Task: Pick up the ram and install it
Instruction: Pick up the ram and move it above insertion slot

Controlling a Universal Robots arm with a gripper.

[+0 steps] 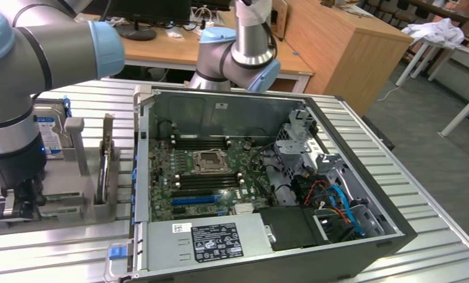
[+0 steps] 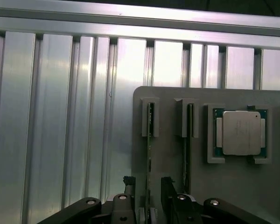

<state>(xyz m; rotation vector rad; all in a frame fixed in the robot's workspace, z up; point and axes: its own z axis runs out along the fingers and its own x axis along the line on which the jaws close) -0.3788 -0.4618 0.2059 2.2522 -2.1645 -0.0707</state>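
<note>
- the ram (image 2: 149,140) stands on edge in a slot of the grey holder (image 2: 170,151). a second stick (image 2: 189,140) stands in the neighbouring slot, and the processor chip (image 2: 241,133) lies in its own recess just beside that.
- the gripper (image 2: 147,186) hangs over the holder with its fingers (image 2: 166,187) spread and the ram's edge between them. no pinch shows, so the pick-up is not yet done.
- by my reading the whole install is left: the memory slots (image 1: 207,141) on the motherboard (image 1: 211,177) look empty.
- the wrist view gives the line-up of fingers and stick.
- the exterior view gives the open computer case (image 1: 211,109), apart from the holder, and the hard drive (image 1: 50,132) beside the arm (image 1: 22,76).
</note>
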